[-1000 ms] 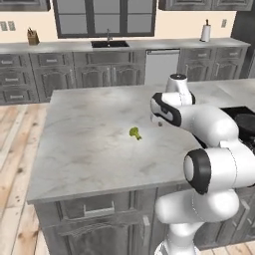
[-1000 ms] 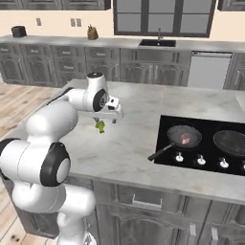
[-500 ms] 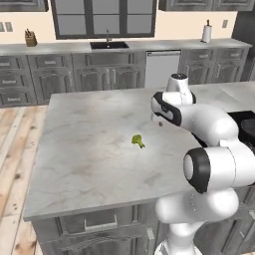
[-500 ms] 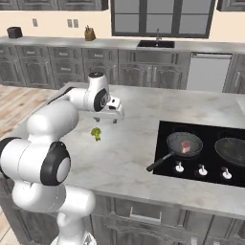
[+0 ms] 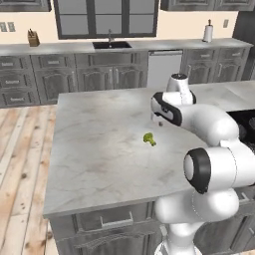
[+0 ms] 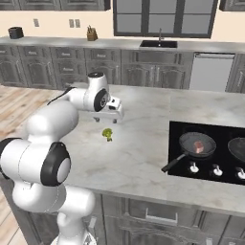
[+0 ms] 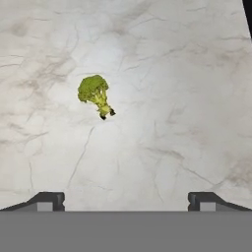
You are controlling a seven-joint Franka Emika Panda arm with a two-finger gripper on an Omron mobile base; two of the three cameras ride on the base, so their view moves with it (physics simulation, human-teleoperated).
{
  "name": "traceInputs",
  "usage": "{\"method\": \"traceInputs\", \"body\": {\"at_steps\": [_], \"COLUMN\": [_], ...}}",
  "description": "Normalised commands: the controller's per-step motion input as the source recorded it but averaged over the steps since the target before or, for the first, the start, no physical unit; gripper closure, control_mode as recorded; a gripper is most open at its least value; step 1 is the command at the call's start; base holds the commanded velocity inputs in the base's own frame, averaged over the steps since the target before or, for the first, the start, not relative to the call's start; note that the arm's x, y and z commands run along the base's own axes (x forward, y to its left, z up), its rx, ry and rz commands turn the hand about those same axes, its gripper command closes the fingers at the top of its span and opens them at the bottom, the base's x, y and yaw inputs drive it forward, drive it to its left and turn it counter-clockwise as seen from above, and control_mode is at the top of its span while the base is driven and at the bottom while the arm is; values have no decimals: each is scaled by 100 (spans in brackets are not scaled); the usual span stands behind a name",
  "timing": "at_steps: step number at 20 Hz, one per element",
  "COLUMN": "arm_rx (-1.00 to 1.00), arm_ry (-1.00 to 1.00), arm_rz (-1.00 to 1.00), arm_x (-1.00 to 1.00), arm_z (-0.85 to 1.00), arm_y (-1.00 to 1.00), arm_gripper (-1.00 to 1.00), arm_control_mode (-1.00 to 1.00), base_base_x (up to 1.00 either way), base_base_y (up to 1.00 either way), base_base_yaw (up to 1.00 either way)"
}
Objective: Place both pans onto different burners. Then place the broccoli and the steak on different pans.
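One broccoli (image 5: 149, 139) floret lies on the marble bench (image 5: 99, 149), just below the end effector (image 6: 109, 118). Two pans sit on the black cooktop (image 6: 177, 139) far to its right: one (image 6: 196, 143) holding one steak (image 6: 199, 145), the other (image 6: 238, 148) cut off at the frame edge. Three white knobs show.

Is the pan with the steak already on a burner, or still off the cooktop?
On: the pan holding the steak sits on the black cooktop.
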Motion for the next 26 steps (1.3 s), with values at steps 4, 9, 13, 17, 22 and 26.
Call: {"method": "traceInputs", "body": {"at_steps": [4,9,13,17,22,26], "arm_rx": [0,1,1,1,0,1], "arm_ry": [0,0,0,0,0,0], "arm_rz": [7,13,5,2,1,0], "arm_x": [26,50,37,35,32,19], "arm_z": [-26,-56,-52,-52,-47,-36], "arm_y": [48,29,1,0,0,0], "arm_gripper": [-100,-100,-100,-100,-100,-100], "arm_control_mode": [-100,-100,-100,-100,-100,-100], "base_base_x": [0,0,0,0,0,0], "base_base_y": [0,0,0,0,0,0], "base_base_yaw": [0,0,0,0,0,0]}}
